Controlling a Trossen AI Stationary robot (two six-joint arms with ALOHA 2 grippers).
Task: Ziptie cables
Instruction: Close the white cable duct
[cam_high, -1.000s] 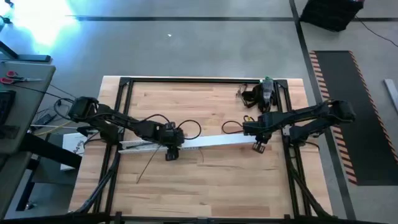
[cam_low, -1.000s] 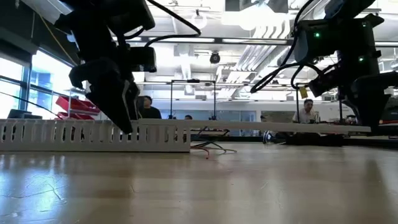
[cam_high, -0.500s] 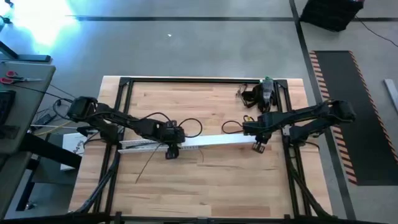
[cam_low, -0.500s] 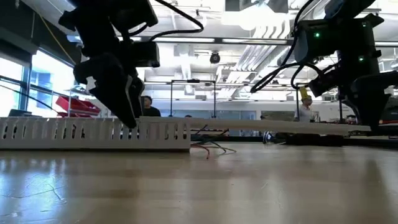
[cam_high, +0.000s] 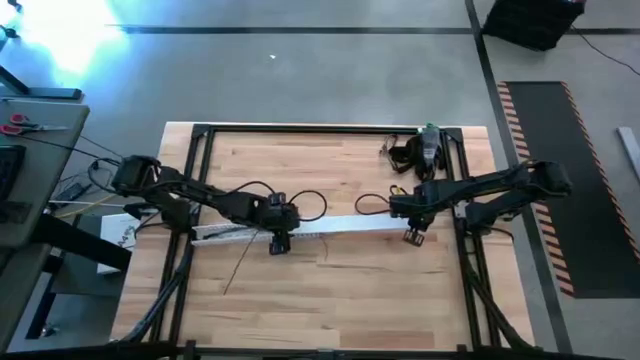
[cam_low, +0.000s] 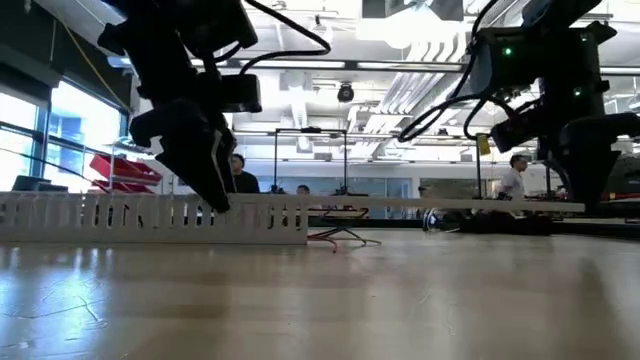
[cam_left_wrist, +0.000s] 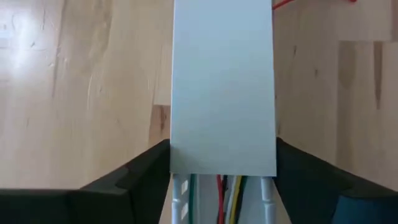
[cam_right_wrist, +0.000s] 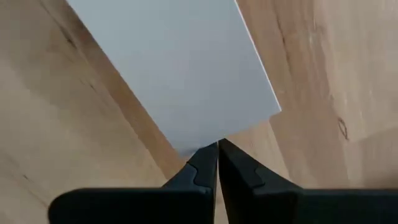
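**Both my grippers on the white strip over the channel**

The wooden table (cam_high: 330, 290) fills the high view, with a black frame (cam_high: 300, 129) around its edge and grey floor beyond. In the low view, the room behind is a bright hall with ceiling pipes and a few people standing far off.

The long white slotted channel (cam_low: 150, 217) lies across the table's middle. The flat white cover strip (cam_high: 350, 227) rests on it and runs on past its end toward my right side.

My left gripper (cam_high: 279, 240) sits over the channel at the strip's near end, fingers (cam_left_wrist: 134, 177) spread just wide enough to straddle the strip, touching both its edges. My right gripper (cam_high: 412, 234) is at the strip's far end, well apart from the channel, fingers (cam_right_wrist: 200, 165) pinched almost together on the strip's end edge.

The cables (cam_left_wrist: 225, 190), green, red and yellow, lie inside the channel, showing under the strip's end between my left fingers. More thin wire ends (cam_low: 340, 238) trail onto the table just beside the channel's end.
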